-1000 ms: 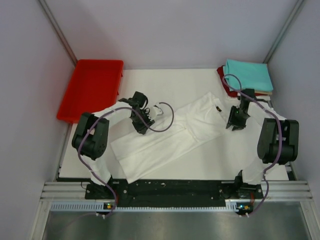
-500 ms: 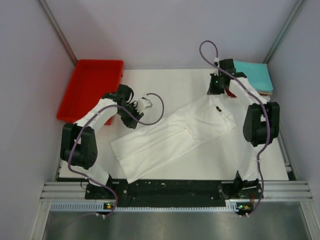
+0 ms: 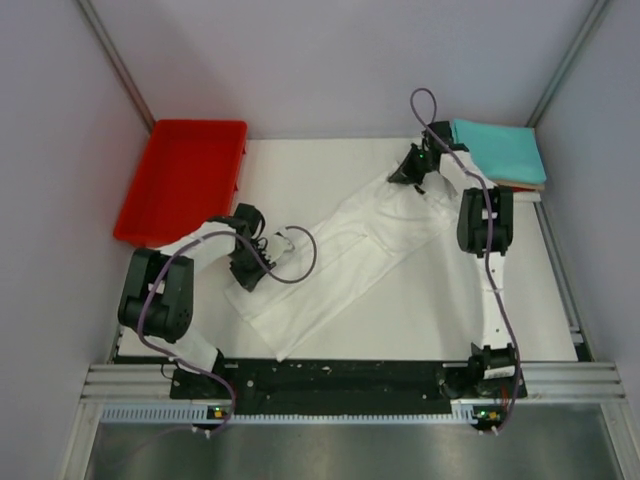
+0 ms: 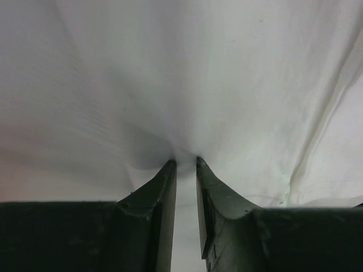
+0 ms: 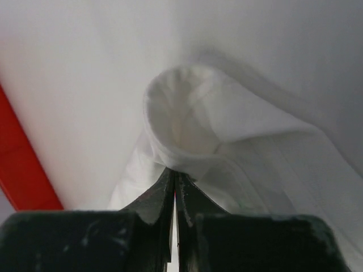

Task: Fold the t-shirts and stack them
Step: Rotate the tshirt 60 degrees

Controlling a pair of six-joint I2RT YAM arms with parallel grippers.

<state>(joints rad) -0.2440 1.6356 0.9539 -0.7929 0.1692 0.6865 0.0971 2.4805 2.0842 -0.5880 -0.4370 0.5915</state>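
Two grippers are each closed on the same garment. A white t-shirt (image 3: pixel 340 255) lies spread on the white table (image 3: pixel 330 165), running on a diagonal from the lower left of the top view up to the upper right. It is mostly flat, with long creases along its length.

The left gripper (image 3: pixel 246 272) sits at the shirt's lower-left end, at the left of the frame, its arm bent back toward the bottom-left corner. In the left wrist view its two dark fingers (image 4: pixel 161 192) stand nearly together with only a narrow slit between them. The cloth puckers into a small shadowed tent right at their tips, so they are pinching a fold of the white shirt.

The right gripper (image 3: pixel 403 172) is at the shirt's upper-right end, near the top of the frame, with its arm stretched far up the right side of the table. In the right wrist view its jaws are pressed fully together on a hemmed edge of the white cloth. Just above the tips that edge curls up into an open round tube; whether it is a sleeve or the neck cannot be told.

A folded teal t-shirt (image 3: pixel 500 150) lies at the upper right corner of the table, just right of the right gripper. A red tray (image 3: pixel 180 180) sits at the upper left, apart from the white shirt.
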